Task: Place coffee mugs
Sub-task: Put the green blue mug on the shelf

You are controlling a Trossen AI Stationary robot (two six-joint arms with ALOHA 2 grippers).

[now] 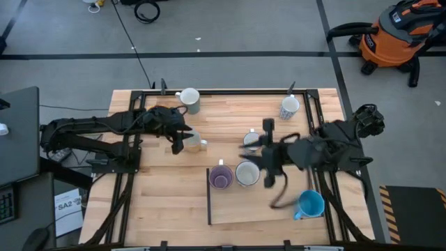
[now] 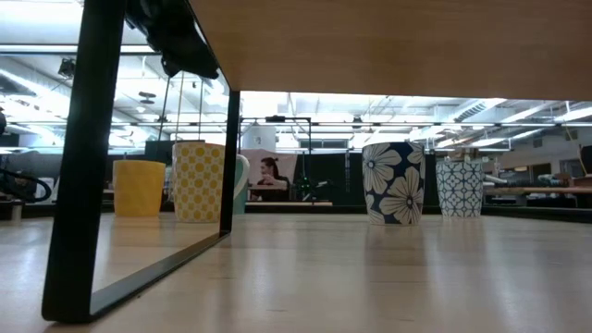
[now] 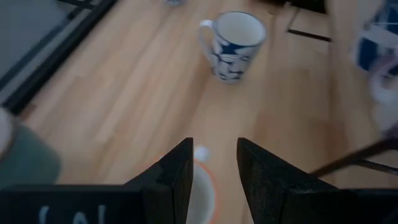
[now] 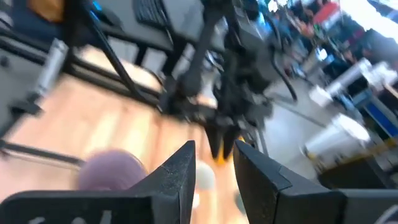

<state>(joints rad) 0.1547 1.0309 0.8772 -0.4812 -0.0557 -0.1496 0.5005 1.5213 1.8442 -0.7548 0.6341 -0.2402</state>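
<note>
My left gripper (image 1: 178,145) (image 3: 214,165) is open and hangs above a yellow patterned mug with a pale inside (image 3: 200,186) (image 2: 139,188). That mug stands on its base next to a plain orange mug. Further along the table stands a blue floral mug (image 3: 233,43) (image 2: 393,182). My right gripper (image 1: 260,159) (image 4: 214,168) is open and empty. It points toward the table's left, high above a purple mug (image 1: 221,176) (image 4: 112,171) and a white mug (image 1: 247,173). A blue mug (image 1: 310,204) is near the right arm.
A raised wooden shelf on black legs (image 1: 209,199) (image 2: 83,185) covers the near middle of the table. A grey mug (image 1: 189,100) and a patterned white mug (image 1: 290,107) stand near the far edge, and another mug (image 1: 251,138) stands mid-table. Bare wood lies near left.
</note>
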